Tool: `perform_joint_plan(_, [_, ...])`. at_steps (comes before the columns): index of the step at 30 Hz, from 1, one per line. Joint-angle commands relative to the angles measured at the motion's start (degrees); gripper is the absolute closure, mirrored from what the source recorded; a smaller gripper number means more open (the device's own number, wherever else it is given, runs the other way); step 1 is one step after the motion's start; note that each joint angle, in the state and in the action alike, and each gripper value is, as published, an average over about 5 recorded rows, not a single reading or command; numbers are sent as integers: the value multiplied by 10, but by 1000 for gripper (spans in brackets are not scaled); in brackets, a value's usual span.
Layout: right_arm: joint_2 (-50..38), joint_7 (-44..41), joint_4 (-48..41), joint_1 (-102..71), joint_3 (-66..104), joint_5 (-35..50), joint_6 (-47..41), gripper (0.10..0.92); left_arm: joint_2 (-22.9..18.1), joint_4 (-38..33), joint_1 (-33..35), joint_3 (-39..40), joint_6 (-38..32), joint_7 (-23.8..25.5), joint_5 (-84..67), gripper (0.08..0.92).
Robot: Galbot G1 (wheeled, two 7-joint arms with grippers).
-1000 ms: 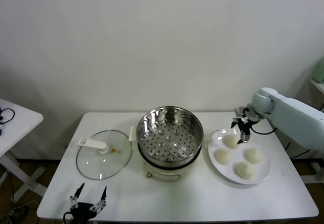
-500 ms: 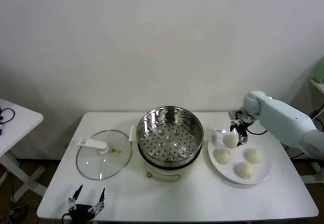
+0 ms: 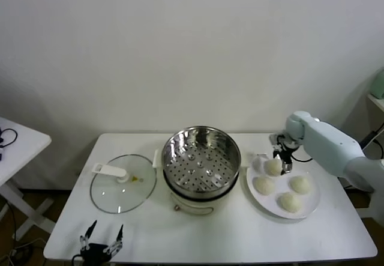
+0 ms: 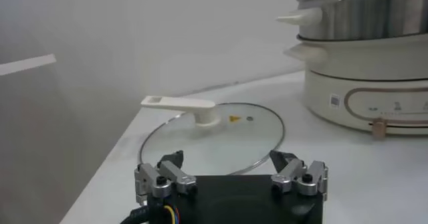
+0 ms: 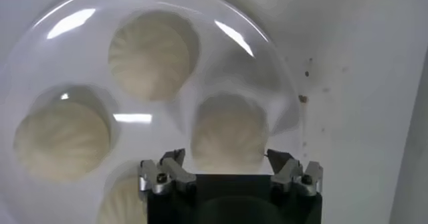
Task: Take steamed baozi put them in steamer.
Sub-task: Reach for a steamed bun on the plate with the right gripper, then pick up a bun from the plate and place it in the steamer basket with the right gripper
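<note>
right gripper (image 5: 227,168) | jaws spread astride far baozi (image 5: 227,135), not yet pinching | likely soft, light, dentable: take gently across middle | 4 on plate (image 3: 310,209); steamer (image 3: 201,158) bare | left gripper (image 4: 231,176) parked, spread

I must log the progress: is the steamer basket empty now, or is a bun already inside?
Empty. The steamer shows only its bare perforated bottom, and all four baozi lie on the white plate.
</note>
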Motion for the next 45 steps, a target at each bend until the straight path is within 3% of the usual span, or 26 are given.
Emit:
perform_joint_plan(1, [9,6,-12,-6,10,-8,4,312,0,-2,1,-1,-2,-1,2,177])
perform_joint_plan(9, [-18,4,41,11,-4,10,6,409,-1,-4,5,-2,-6,-2,6,177])
perform_joint_plan(19, [-116,4,264,204,-180,127,28,414,-3,-10,12,-4,-10,-3,13,177])
perform_joint_plan(26, [-119,17,380,350,-273,190,55,414,-5,-14,16,-2,-12,-5,17,177])
perform_joint_plan(37, [-31,49,442,456,-321,212,175,410,-7,-19,21,5,-15,-5,22,177])
perform_joint_plan(45, [45,92,391,405,-298,104,292,406,-7,-18,20,6,-18,-6,23,177])
